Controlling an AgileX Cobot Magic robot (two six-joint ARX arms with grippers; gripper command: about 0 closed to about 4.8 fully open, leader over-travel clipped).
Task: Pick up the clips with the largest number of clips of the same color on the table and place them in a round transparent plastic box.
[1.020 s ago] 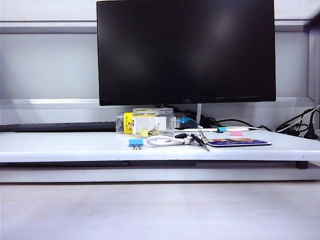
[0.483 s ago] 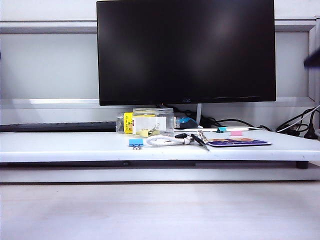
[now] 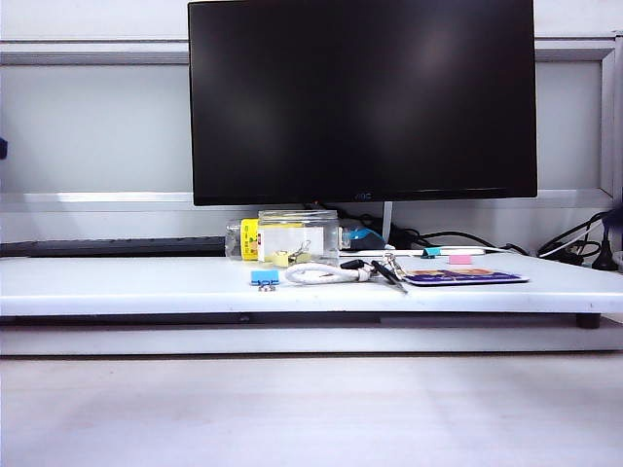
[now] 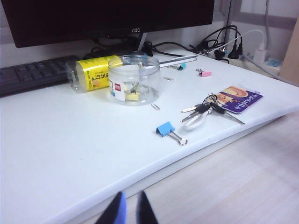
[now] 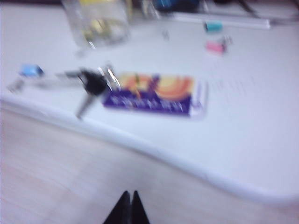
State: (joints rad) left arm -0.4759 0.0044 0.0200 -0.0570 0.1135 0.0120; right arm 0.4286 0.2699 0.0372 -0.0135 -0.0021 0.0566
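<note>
- Round transparent plastic box [image 4: 134,85] with a white label stands on the white desk [image 4: 70,149], toward the back edge just in front of the black monitor [image 3: 362,97]. Pale-yellow binder clips [image 4: 132,95] with wire handles lie inside it on the bottom; exterior view shows them through the wall [image 3: 282,258].
- Clear bottle with a yellow label [image 4: 93,74] lies on its side touching the box on the keyboard side. Only the left wrist view shows the dark keyboard [image 4: 28,77] clearly.
- Blue binder clip [image 4: 166,129] sits alone near the front edge of the desk; also seen in the exterior view [image 3: 264,277].
- Bunch of keys on a white cord [image 4: 205,109] lies beside a purple and orange card [image 4: 239,98], near the front edge.
- Teal clip [image 4: 181,66] and pink clip [image 4: 205,73] lie toward the back edge, well apart from the box. Right wrist view shows them blurred.
- Left claw [image 4: 129,211]: off the desk, in front of its front edge, fingers a narrow gap apart, holding nothing.
- Right claw [image 5: 128,207]: also off the front edge, over the wood-grain surface below, fingers pressed together, empty.
- Exterior view shows just a tip of each claw, at its side edges.
</note>
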